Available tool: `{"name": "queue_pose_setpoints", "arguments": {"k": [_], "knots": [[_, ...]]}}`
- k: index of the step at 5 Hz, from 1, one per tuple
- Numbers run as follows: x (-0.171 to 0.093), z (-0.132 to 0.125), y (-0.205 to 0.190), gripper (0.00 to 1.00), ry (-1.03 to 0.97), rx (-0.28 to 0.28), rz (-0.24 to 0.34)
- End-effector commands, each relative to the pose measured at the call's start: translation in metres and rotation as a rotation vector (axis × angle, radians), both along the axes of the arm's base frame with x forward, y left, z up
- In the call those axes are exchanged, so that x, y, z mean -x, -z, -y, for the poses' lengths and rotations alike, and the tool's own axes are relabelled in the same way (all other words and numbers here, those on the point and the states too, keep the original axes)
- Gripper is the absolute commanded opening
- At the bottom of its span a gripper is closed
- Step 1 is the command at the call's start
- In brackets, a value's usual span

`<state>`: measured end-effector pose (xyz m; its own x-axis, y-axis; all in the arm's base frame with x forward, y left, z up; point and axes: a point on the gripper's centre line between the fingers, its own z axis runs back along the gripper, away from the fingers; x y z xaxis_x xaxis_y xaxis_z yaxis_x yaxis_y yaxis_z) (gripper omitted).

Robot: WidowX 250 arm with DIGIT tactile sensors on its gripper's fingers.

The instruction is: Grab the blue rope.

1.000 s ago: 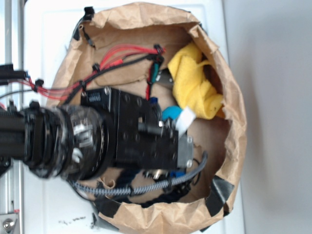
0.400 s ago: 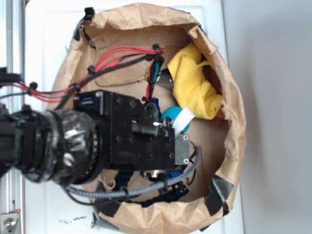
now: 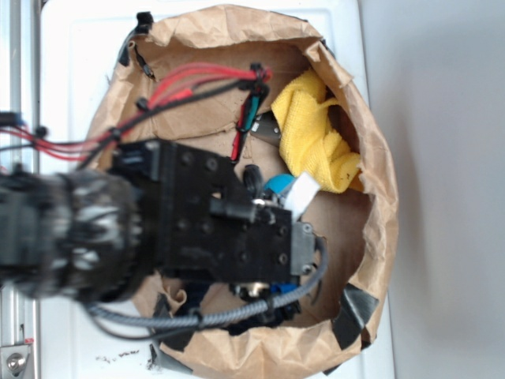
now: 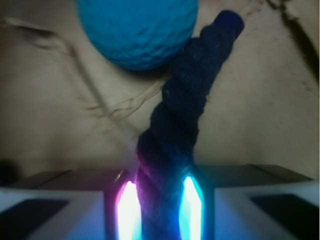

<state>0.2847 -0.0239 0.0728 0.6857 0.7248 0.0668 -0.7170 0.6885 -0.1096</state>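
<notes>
Rope (image 4: 187, 115) held just above brown paper bag floor (image 4: 60, 125), running between gripper (image 4: 159, 200) fingers (image 4: 129, 205), both pads pressed against it; far end beside teal ball (image 4: 137, 30), touching.

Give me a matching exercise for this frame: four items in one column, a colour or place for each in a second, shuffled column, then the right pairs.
Items:
1. rope
2. ball
3. cloth
4. gripper

Descriptions:
A. yellow, bunched against the bag's wall
B. teal, round, at the top of the wrist view
C. dark navy, twisted, running between the two fingers
D. a finger on each side of the rope, lit pink and cyan

Pairs: 1-C, 2-B, 3-A, 4-D
</notes>
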Motion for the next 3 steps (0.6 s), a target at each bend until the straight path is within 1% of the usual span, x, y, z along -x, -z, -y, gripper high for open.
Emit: {"name": "queue_pose_setpoints", "arguments": {"k": [1,2,3], "knots": [[0.0,-0.005,-0.077,0.0,-0.028,-0.044,0.084],[0.004,-0.003,-0.098,0.0,-0.061,-0.183,0.077],[0.009,-0.018,-0.117,0.0,-0.111,-0.302,0.032]]}}
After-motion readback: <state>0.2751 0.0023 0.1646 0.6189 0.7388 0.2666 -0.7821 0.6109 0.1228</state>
